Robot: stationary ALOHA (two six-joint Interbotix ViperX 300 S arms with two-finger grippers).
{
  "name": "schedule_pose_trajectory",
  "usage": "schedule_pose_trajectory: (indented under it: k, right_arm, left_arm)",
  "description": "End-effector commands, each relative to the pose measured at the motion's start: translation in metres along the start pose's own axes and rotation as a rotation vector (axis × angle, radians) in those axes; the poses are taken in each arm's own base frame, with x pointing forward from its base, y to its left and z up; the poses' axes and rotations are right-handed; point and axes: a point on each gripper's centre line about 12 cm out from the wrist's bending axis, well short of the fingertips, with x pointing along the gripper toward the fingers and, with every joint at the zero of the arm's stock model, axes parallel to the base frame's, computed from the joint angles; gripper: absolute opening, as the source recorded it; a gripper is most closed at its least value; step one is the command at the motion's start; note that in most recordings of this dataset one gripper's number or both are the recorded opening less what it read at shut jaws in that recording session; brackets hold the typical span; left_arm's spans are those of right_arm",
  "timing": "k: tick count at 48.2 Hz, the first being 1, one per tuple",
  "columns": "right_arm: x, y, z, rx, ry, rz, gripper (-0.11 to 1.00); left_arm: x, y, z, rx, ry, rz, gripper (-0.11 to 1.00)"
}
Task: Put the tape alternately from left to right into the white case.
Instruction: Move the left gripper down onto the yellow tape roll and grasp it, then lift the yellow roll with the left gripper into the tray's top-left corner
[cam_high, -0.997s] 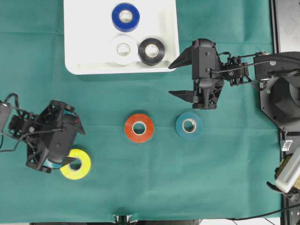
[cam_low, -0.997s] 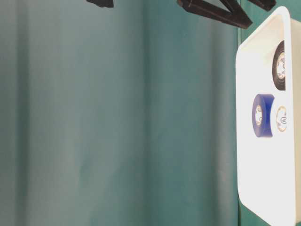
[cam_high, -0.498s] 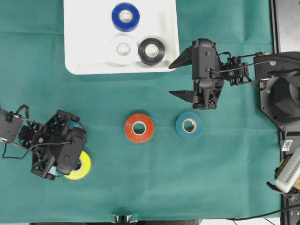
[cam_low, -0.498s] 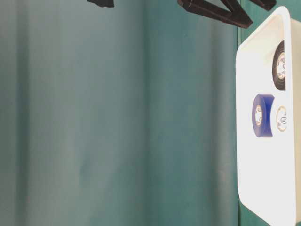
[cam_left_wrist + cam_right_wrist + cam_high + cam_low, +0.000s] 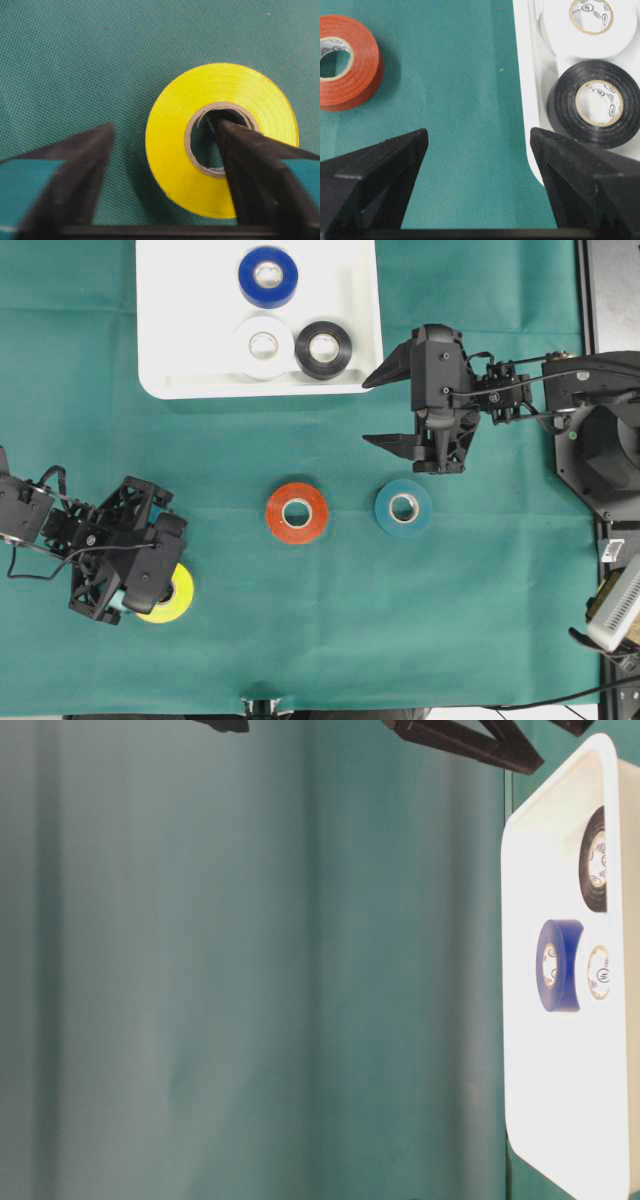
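Observation:
The white case (image 5: 160,340) at the back holds blue tape (image 5: 267,276), white tape (image 5: 263,344) and black tape (image 5: 323,349). Red tape (image 5: 297,512) and teal tape (image 5: 403,507) lie flat mid-cloth. At front left, yellow tape (image 5: 178,595) lies flat under my left gripper (image 5: 158,582). In the left wrist view that gripper (image 5: 164,127) is open, one finger in the core of the yellow tape (image 5: 170,150), the other outside with a gap. My right gripper (image 5: 382,403) hovers open and holding nothing beside the case's front right corner, behind the teal tape.
Green cloth covers the table (image 5: 480,620). In the right wrist view the red tape (image 5: 345,62) lies left of my open right gripper (image 5: 479,135), and the case rim (image 5: 522,75) with the black tape (image 5: 597,102) is to its right. A robot base stands past the right edge.
My left gripper has moved down and right over the yellow tape, covering more of it. The right gripper has barely shifted. The tapes have not moved.

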Motion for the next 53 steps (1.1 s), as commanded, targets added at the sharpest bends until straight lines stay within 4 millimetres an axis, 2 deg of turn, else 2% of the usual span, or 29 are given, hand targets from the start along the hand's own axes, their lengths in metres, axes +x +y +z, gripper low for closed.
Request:
schedule_pose_trajectory:
  k: [1,6,8,26,41,53]
  right_arm:
    - [-0.003,0.002,0.007,0.001,-0.031,0.007,0.87]
    - [-0.003,0.002,0.007,0.001,-0.031,0.007,0.87]
    - [-0.003,0.002,0.007,0.001,-0.031,0.007,0.87]
    - [-0.003,0.001,0.007,0.001,-0.03,0.007,0.87]
    - [-0.003,0.001,0.005,0.001,-0.027,0.007,0.87]
    - [-0.003,0.001,0.005,0.001,-0.027,0.007,0.87]
  left_arm:
    - [-0.005,-0.001,0.011,0.0,-0.04,-0.002,0.63]
    - [-0.007,-0.001,0.013,0.0,-0.047,-0.003,0.32]
    - [-0.008,-0.001,0.013,0.0,-0.051,-0.003,0.27]
    - [-0.015,-0.001,0.018,0.0,-0.072,-0.003,0.27]
    - [-0.047,-0.002,0.046,-0.002,-0.185,-0.008,0.27]
    - [-0.066,0.003,0.054,-0.012,-0.213,0.002,0.27]
